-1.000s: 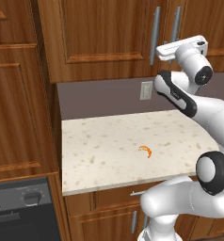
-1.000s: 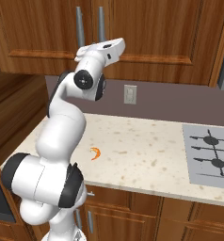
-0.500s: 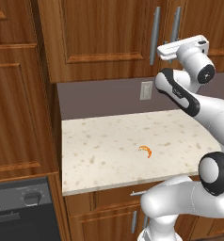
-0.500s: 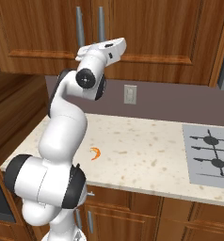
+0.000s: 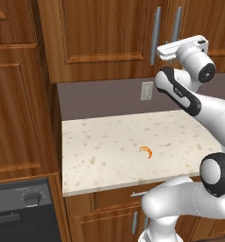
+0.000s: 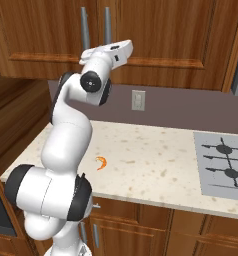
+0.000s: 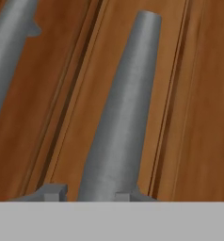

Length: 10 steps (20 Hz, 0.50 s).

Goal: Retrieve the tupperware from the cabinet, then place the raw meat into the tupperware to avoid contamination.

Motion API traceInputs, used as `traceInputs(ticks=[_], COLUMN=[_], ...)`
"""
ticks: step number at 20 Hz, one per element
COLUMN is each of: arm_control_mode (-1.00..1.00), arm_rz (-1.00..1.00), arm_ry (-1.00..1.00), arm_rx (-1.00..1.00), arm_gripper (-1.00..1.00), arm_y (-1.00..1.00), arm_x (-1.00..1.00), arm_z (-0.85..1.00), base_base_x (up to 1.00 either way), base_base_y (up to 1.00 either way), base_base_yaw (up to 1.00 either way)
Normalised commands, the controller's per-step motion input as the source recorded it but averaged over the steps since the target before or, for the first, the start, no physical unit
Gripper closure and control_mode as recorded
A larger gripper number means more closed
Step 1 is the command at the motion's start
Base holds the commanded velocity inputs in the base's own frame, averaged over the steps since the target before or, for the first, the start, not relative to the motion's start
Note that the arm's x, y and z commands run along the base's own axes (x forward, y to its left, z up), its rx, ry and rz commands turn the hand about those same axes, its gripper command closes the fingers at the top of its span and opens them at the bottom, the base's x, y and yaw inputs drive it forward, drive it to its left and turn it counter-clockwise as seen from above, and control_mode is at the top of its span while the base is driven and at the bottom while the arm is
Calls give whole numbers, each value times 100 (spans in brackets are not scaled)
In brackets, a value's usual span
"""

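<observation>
The cabinet (image 5: 100, 38) hangs above the counter with both doors shut. Its two long silver bar handles (image 5: 155, 35) stand side by side. My gripper (image 5: 179, 46) is raised against the right-hand handle (image 6: 107, 25), and the white hand body hides the fingers from the base cameras. In the hand view the gripper (image 7: 89, 193) is open, with that handle (image 7: 123, 108) running up from between the tips. The raw meat (image 5: 146, 151), a small orange crescent, lies on the counter (image 6: 141, 150) below. The tupperware is out of view.
A wall outlet (image 5: 146, 90) sits under the cabinet. Stove burners (image 6: 226, 160) lie at the counter's right end. A dark appliance (image 5: 20, 212) and tall wood panels (image 5: 20, 118) stand at the left. Drawer fronts (image 6: 136, 212) run below the counter edge.
</observation>
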Motion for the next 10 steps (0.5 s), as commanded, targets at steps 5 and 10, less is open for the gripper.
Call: traceInputs(ticks=[5,10], arm_control_mode=[-100,-100], arm_rz=[1,1], arm_ry=[0,0], arm_rx=[0,0], arm_gripper=[100,100], arm_y=[0,-1], arm_x=[36,22], arm_z=[-14,-1], base_base_x=[0,0], base_base_y=[0,0], base_base_yaw=[0,0])
